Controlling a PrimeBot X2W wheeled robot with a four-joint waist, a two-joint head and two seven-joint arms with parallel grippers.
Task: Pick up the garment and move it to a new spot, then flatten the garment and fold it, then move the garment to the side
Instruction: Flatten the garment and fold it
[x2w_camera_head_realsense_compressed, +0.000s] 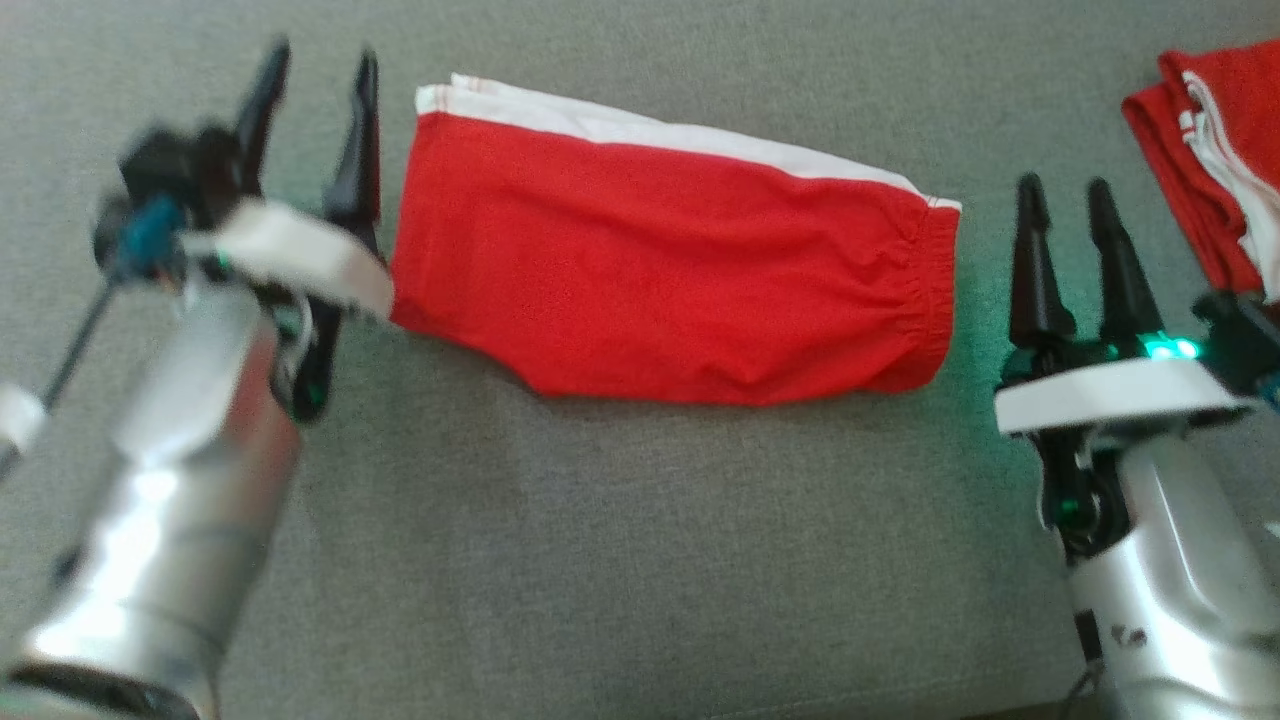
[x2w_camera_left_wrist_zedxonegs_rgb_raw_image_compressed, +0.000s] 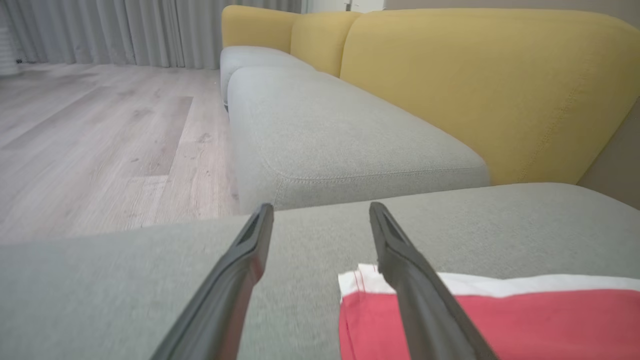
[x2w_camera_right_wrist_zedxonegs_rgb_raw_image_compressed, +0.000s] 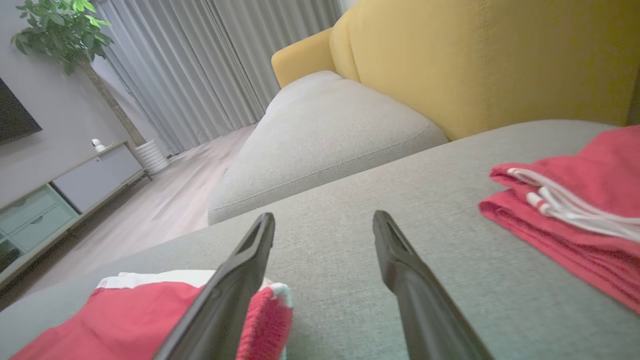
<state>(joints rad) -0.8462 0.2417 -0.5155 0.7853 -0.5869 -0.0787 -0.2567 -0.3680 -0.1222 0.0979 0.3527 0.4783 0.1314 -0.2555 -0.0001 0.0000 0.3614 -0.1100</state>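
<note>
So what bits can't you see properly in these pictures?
Head view: the left gripper is blurred, so its details are lost.
Head view: the other red garment is cut off by the right edge.
Right wrist view: the right gripper hides one end of the red shorts.
Left wrist view: the red shorts run off the bottom edge.

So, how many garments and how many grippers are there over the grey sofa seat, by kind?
Red garments: 2, the flat shorts and a folded pile
Grippers: 2, left gripper and right gripper, both open
Total: 4
</note>
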